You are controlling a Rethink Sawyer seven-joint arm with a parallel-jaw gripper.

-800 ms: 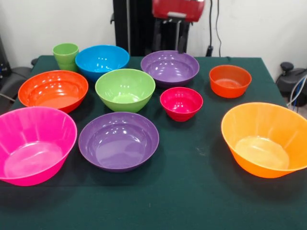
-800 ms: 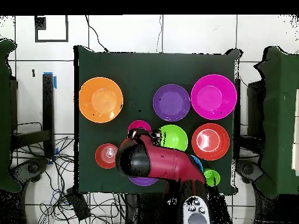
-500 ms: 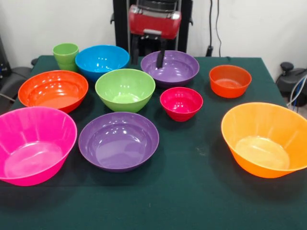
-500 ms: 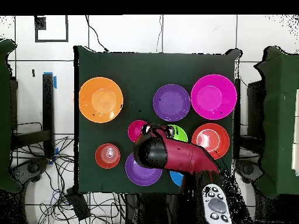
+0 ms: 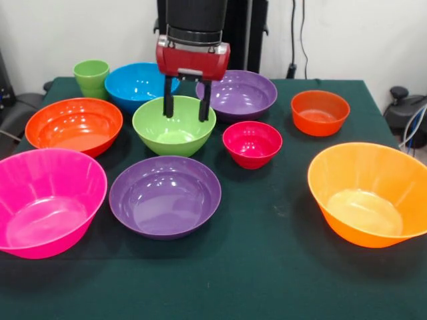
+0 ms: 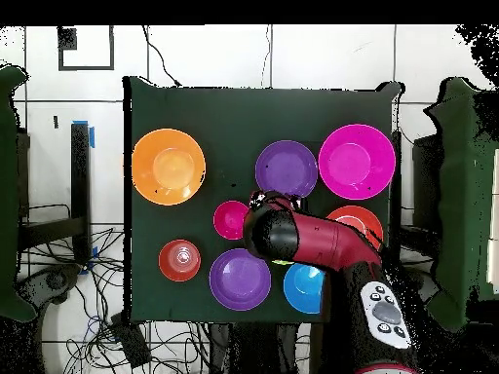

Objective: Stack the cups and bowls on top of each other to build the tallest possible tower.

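My gripper (image 5: pixel 185 112) is open and empty. Its fingers hang above the near rim of the lime-green bowl (image 5: pixel 173 127). The lime-green cup (image 5: pixel 91 77) stands at the far left beside the blue bowl (image 5: pixel 137 83). One purple bowl (image 5: pixel 241 93) is behind the gripper and the other (image 5: pixel 165 195) is in front. The small magenta bowl (image 5: pixel 252 143), small orange bowl (image 5: pixel 320 112), red-orange bowl (image 5: pixel 73 125), large pink bowl (image 5: pixel 47 200) and large orange bowl (image 5: pixel 370 193) stand apart. No bowl sits in another. In the overhead view my arm (image 6: pixel 302 243) hides the green bowl and the cup.
The green cloth table (image 5: pixel 267 267) has open room along its near edge. The black pedestal (image 5: pixel 240 33) stands behind the far purple bowl. Cables lie on the floor (image 6: pixel 88 292) beside the table.
My gripper has come from above the gap between the small magenta and lime-green bowls, moving nearer the front camera, leftward and down, and now hangs over the lime-green bowl. The bowls have not moved.
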